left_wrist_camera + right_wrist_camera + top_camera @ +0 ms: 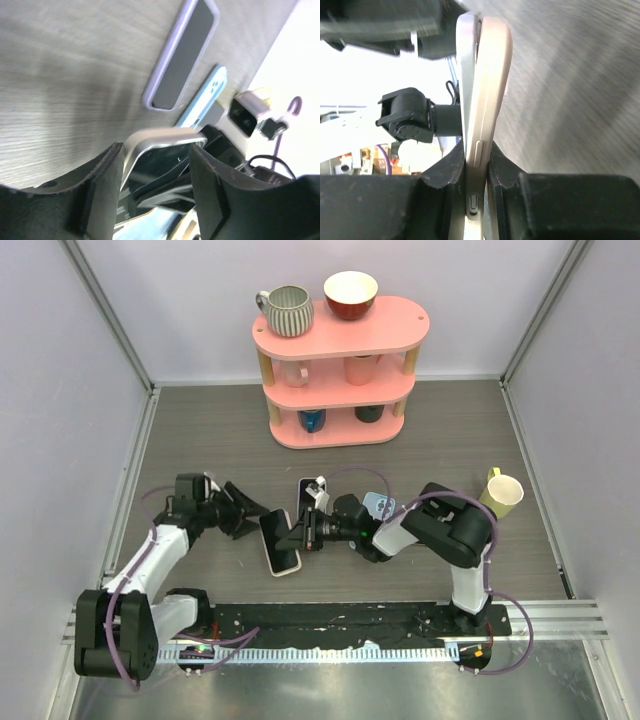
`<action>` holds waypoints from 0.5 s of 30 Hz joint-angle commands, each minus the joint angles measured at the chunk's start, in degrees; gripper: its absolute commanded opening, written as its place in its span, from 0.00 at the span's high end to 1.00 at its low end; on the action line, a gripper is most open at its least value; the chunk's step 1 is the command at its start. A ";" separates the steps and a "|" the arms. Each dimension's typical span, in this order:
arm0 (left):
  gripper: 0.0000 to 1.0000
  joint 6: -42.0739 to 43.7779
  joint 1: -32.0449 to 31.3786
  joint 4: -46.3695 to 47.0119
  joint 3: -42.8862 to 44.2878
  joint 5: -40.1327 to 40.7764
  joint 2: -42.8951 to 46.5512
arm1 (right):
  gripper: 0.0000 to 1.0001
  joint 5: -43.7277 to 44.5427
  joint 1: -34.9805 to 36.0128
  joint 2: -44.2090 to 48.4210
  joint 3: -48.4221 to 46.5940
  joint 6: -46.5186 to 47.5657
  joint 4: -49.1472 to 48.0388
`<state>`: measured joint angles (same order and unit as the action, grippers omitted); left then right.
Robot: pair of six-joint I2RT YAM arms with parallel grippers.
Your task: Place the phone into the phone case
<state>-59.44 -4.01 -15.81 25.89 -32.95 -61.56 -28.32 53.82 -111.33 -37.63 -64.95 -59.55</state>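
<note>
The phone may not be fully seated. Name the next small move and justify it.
Probably close the left gripper on the silver-edged phone to steady it: its fingers stand open either side of the phone's end, while the right gripper pinches phone and cream plastic phone case together, a seam showing between them.

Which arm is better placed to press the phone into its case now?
Probably right. The right gripper is clamped across the phone and case together; the left gripper stands open around the phone's end.

Grey table (200, 435): pink shelf (385, 328), yellow mug (503, 492).
</note>
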 commanded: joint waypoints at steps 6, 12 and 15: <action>0.21 12.06 0.23 -6.18 11.29 -0.01 6.62 | 0.99 -2.71 -1.00 15.34 -1.13 16.93 7.32; 0.18 1.91 0.23 19.51 4.36 -15.19 10.32 | 0.99 -4.03 -1.96 22.99 -0.26 21.09 7.09; 0.20 -3.12 0.23 32.54 0.57 -20.48 10.58 | 0.99 -5.86 -2.67 25.89 1.15 19.43 4.80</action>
<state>-55.20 -3.99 -5.39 29.95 -42.52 -51.59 -31.29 51.86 -91.05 -37.15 -47.13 -47.90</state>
